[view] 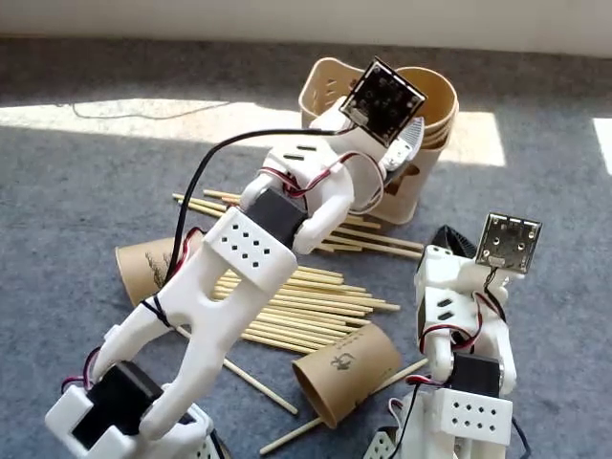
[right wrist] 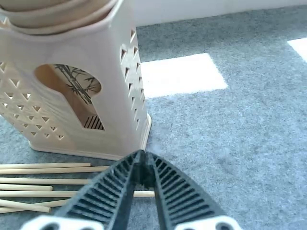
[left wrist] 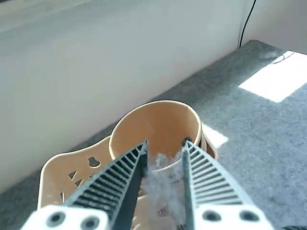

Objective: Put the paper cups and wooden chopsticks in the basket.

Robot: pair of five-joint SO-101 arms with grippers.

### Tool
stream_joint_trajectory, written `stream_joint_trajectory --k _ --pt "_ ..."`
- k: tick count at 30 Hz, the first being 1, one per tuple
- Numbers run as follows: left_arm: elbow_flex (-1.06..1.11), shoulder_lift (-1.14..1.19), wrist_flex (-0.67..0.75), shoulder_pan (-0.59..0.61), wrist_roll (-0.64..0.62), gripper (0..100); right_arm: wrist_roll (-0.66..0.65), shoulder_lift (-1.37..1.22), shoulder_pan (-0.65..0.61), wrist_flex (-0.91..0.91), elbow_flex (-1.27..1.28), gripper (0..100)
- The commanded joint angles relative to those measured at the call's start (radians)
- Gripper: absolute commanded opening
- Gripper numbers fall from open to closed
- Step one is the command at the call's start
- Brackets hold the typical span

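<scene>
The beige plastic basket stands at the far side of the grey carpet with stacked paper cups in it. My left gripper hangs over it, open, its fingertips just above the near rim of the top cup in the basket. Two more paper cups lie on their sides: one near the front, one partly behind the left arm. Wooden chopsticks lie scattered between them. My right gripper is shut and empty, low over the carpet beside the basket and some chopsticks.
The right arm stands folded at the front right, close to the lying cup. A black cable loops from the left arm. A pale wall runs along the far edge of the carpet, with sunlit patches.
</scene>
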State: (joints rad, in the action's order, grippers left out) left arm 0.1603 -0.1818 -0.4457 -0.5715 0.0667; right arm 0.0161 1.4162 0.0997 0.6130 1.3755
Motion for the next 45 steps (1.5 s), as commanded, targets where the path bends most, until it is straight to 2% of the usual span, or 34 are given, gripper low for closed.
stream_joint_trajectory --k 1,7,10,17,26,32,36,45 --pt "-0.03 -0.079 -0.064 0.01 -0.005 13 -0.003 0.012 0.012 -0.03 -0.005 0.9" --pt "-0.03 -0.24 -0.328 0.015 -0.003 13 -0.003 0.012 0.012 -0.03 -0.005 0.9" --pt "-0.028 -0.334 -0.466 0.07 -0.005 13 -0.003 0.012 0.012 -0.03 -0.005 0.9" --pt "-0.028 -0.475 -0.68 0.251 -0.008 13 -0.003 0.012 0.008 -0.03 -0.005 0.9" --pt "-0.028 -0.49 -0.898 0.509 -0.005 13 -0.003 0.01 0.008 -0.03 -0.005 0.9" --pt "-0.028 -0.49 -1.086 0.641 -0.005 25 -0.003 0.008 0.007 -0.03 -0.005 0.9" --pt "-0.025 -0.49 -1.16 0.756 0.003 25 -0.003 0.008 0.007 -0.03 -0.005 0.9" --pt "0.179 -0.49 -1.165 0.911 0.233 25 -0.003 0.008 0.007 -0.03 -0.005 0.9"
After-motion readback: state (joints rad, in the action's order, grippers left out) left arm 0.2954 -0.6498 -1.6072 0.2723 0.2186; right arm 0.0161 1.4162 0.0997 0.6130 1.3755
